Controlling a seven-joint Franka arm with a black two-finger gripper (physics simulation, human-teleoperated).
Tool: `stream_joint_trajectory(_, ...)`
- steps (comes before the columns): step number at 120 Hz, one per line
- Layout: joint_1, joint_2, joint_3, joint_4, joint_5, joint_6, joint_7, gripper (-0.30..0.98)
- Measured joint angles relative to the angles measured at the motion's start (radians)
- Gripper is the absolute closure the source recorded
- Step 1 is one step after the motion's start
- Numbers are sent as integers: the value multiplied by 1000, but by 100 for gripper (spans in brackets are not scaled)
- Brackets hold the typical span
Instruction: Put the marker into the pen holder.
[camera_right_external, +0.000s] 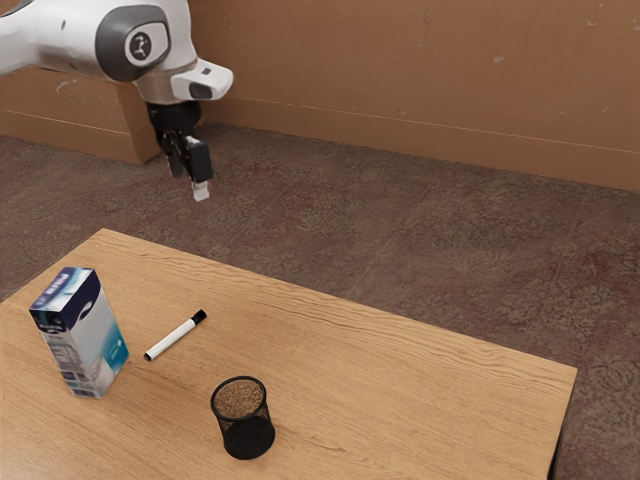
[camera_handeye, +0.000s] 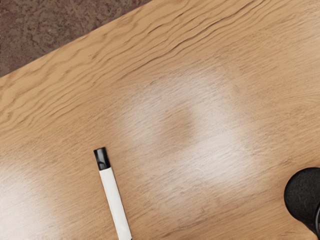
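Observation:
High above the table, my gripper (camera_right_external: 188, 180) is open with nothing between its fingers. The white marker (camera_right_external: 175, 338) with a black cap lies flat on the wooden table, below the hand in the exterior view. In the wrist view the marker (camera_handeye: 115, 202) appears with its black cap and most of its white barrel. The black mesh pen holder (camera_right_external: 243, 420) stands upright toward the exterior view's bottom, apart from the marker. Part of the pen holder (camera_handeye: 304, 194) is visible in the wrist view, cut off by the picture's edge.
A blue and white carton (camera_right_external: 86, 335) stands upright near the marker, on the exterior view's left. The wooden table (camera_right_external: 400, 375) has its long far edge below the hand, with carpeted floor beyond and a brown wall (camera_right_external: 420, 75) behind.

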Motion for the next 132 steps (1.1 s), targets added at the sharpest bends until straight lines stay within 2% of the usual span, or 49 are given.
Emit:
stream_joint_trajectory(27, -19, 3, 0, -7, 2, 10, 35, 0)
stream_joint_trajectory(38, -29, -17, 34, -112, 0, 66, 20, 0)
stream_joint_trajectory(57, 32, -20, 57, -165, 7, 135, -41, 0)
stream_joint_trajectory(68, 23, -16, 86, -283, 6, 235, -71, 0)
stream_joint_trajectory(85, 19, 73, 107, -347, 0, 386, -112, 1)
stream_joint_trajectory(95, 20, 61, 109, -479, -1, 508, -132, 2)
stream_joint_trajectory(101, 20, 67, 110, -514, 1, 566, -142, 7)
stream_joint_trajectory(115, 38, 97, 110, -534, 6, 658, -160, 28)
stream_joint_trajectory(132, 45, 156, 110, -537, 9, 718, -174, 40)
